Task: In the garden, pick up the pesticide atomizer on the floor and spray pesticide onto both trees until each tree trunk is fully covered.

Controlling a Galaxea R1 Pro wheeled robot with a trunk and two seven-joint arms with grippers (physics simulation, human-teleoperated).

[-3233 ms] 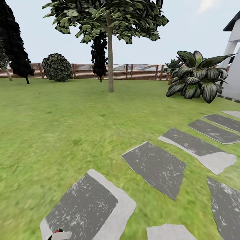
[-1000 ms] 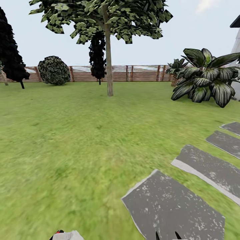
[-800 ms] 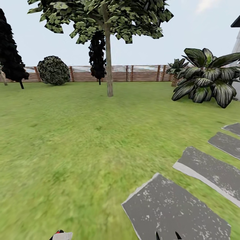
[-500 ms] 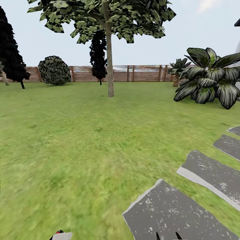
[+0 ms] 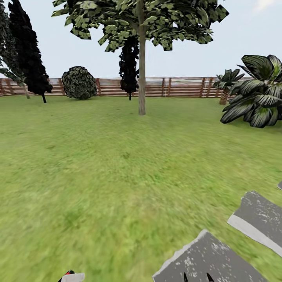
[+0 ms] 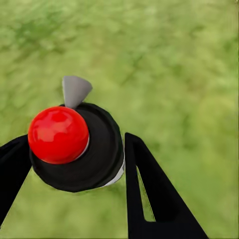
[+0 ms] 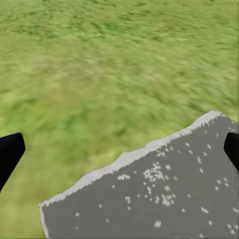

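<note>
One of the trees stands across the lawn, its pale grey-tan trunk (image 5: pixel 141 80) bare under a dark green blocky crown (image 5: pixel 141 19). No whitish specks show on the bark from here. The pesticide atomizer (image 6: pixel 94 154) is a small black bottle with a red top (image 6: pixel 58 134) and a grey nozzle (image 6: pixel 74 89). My left gripper (image 6: pixel 77 142) is shut on it, and its black fingers (image 6: pixel 149 194) press both sides. The atomizer's red top (image 5: pixel 69 272) also peeks in at the bottom edge of the head view. My right gripper (image 7: pixel 122 144) is open, held low over grass and a stone slab.
The garden's lawn (image 5: pixel 98 164) runs to a brown slat fence (image 5: pixel 172 87). Near-black narrow trees (image 5: pixel 29 51) and a round bush (image 5: pixel 79 82) stand at the back left. A broad-leafed palm (image 5: pixel 258 100) is at the right. Grey stepping stones (image 5: pixel 258 219) lie near me at the lower right.
The whole view has swung and moved forward: tree, bush and fence sit further right in the picture, and the stepping stones slide off to the right. Both grippers hold as before.
</note>
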